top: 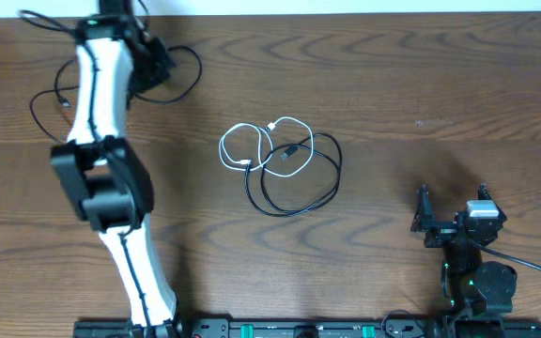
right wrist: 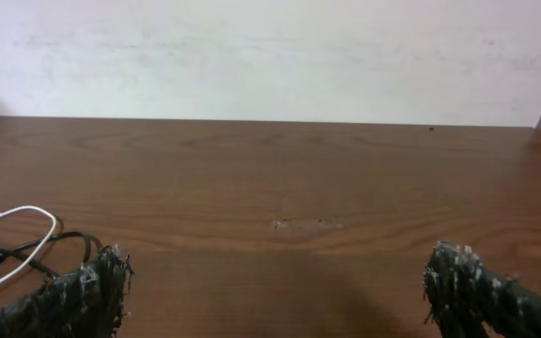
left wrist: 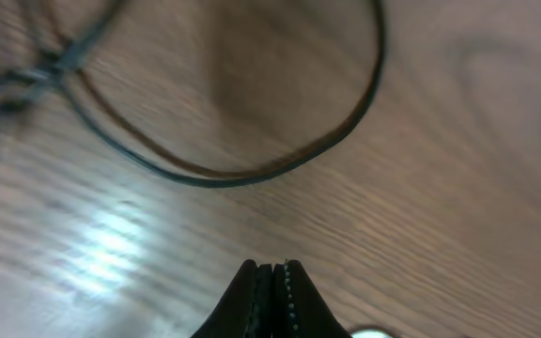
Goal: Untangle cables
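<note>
A white cable [top: 238,141] and a long black cable [top: 319,183] lie looped over each other at the table's middle. A second black cable [top: 184,75] lies in loose loops at the far left, around my left arm. My left gripper [top: 153,61] hovers over that cable. In the left wrist view its fingers [left wrist: 272,268] are pressed together with nothing seen between them, and a black loop [left wrist: 346,141] lies beyond the tips. My right gripper [top: 451,202] is open and empty at the near right. The right wrist view shows its fingers [right wrist: 275,291] spread wide, with the white cable [right wrist: 26,244] at far left.
A thicker black cord [top: 533,268] runs from the right arm's wrist. A black rail [top: 289,329] lines the table's near edge. A pale wall [right wrist: 270,56] stands behind the table's far edge. My left arm's white link [top: 97,84] stretches across the far left.
</note>
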Controlling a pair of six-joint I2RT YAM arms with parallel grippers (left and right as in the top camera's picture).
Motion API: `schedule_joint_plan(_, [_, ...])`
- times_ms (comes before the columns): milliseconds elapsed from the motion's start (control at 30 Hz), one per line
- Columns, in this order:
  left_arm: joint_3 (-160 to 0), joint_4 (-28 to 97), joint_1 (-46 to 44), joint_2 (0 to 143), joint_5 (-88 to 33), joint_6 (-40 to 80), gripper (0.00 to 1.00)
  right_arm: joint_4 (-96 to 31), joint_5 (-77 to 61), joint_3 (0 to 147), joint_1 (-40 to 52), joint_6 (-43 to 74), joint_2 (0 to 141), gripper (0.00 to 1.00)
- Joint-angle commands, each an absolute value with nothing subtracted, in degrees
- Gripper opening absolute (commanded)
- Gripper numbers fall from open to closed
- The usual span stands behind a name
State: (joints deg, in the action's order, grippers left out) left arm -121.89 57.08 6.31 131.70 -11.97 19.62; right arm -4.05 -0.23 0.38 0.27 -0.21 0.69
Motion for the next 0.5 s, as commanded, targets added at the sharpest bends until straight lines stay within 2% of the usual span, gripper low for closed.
schedule_joint_plan(0, [-122.1,56.8,5.7,135.1,-10.9,19.2,0.07,-4.3,-0.2,0.3,1.0,0.6,0.4,0.99])
schedule_joint_plan(167, [-122.1,56.0,5.6,139.3,-10.5,20.4,0.08,-4.3,-0.2,0.3,1.0,0.6,0.4,0.99])
schedule_joint_plan(333, [-122.1,55.3,6.3,141.6,-1.8,20.4,0.07,-4.3,-0.2,0.3,1.0,0.6,0.4,0.99])
schedule_joint_plan(467, [-122.1,54.9,7.4,142.3,-0.9,20.4,0.07,-4.3,-0.2,0.3,1.0,0.6,0.4,0.99])
